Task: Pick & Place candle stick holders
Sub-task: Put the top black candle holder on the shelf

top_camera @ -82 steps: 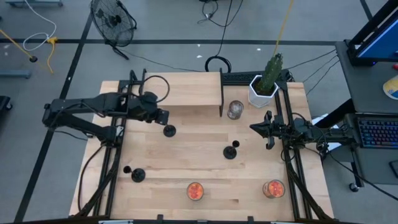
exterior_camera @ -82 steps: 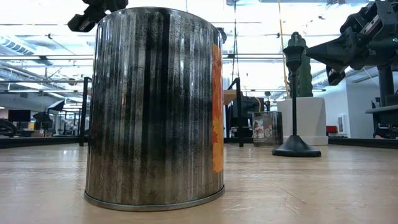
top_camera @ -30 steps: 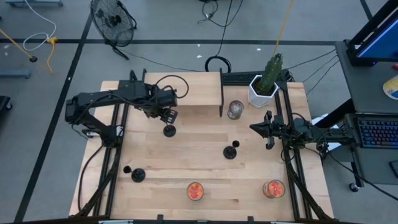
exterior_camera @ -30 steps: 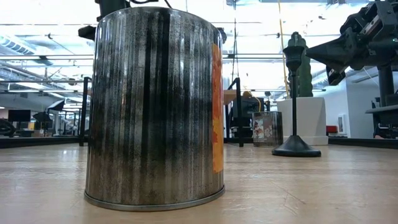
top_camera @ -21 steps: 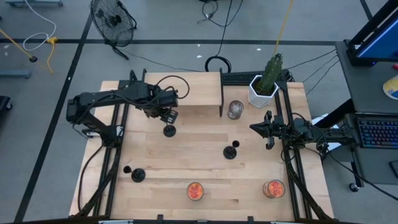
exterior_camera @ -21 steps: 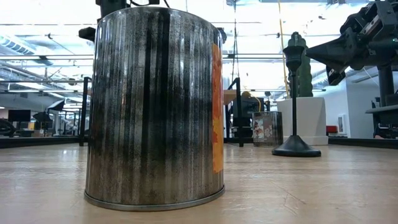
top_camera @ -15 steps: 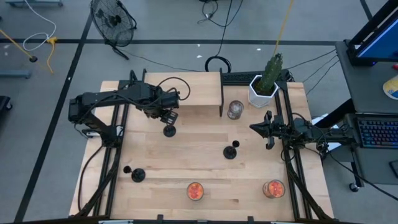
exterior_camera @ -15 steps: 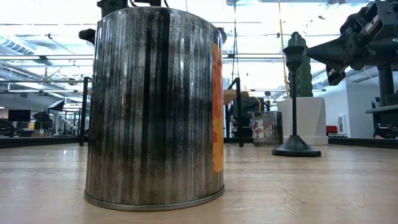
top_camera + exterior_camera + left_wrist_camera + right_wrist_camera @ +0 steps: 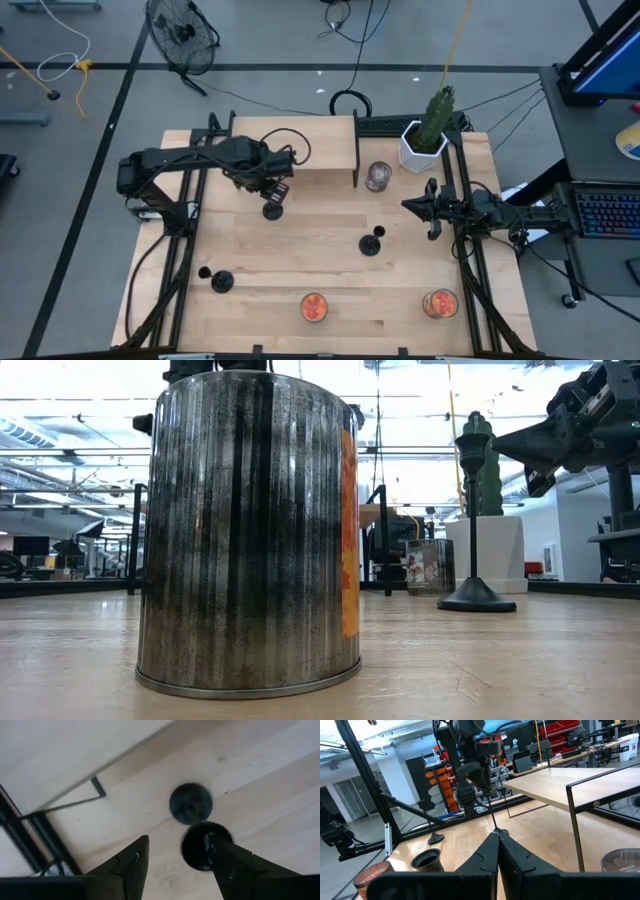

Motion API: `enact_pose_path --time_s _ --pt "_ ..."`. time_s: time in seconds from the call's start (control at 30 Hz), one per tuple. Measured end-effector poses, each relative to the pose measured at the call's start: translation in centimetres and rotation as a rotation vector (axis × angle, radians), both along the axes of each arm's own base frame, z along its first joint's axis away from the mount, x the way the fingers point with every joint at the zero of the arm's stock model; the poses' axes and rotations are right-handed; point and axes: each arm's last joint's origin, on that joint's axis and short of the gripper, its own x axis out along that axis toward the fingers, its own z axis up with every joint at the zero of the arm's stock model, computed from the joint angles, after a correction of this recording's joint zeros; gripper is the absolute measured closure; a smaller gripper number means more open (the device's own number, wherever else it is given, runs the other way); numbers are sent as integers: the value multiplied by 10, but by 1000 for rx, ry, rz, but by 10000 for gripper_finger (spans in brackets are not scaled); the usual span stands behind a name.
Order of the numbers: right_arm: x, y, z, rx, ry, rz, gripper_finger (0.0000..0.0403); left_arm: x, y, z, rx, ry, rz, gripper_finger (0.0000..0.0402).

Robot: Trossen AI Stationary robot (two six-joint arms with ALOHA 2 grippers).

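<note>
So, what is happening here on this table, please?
The left gripper hangs open over one black candle stick holder near the back of the wooden table, lined up to grasp it but not yet closed on it. Two more holders stand untouched, one mid-table and one near the front left. The right gripper waits shut at the right side, holding nothing.

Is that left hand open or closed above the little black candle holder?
Open: the left hand shows a gap between its fingers, over the candle holder.
</note>
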Motion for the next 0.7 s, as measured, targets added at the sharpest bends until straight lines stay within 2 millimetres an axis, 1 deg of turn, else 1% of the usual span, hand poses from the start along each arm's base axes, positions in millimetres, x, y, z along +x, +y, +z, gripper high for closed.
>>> enact_pose_path --time_s 0.1,0.2,0.63,0.7 --pt "0 0 0 0 0 0 403 3 0 -3 -3 9 -14 199" --pt "0 0 0 0 0 0 403 4 1 -5 -13 19 -30 217" --pt "0 0 0 0 -1 0 403 6 1 -6 -5 16 -53 369" --pt "0 0 0 0 -1 0 403 7 1 -5 -16 -6 -60 386"
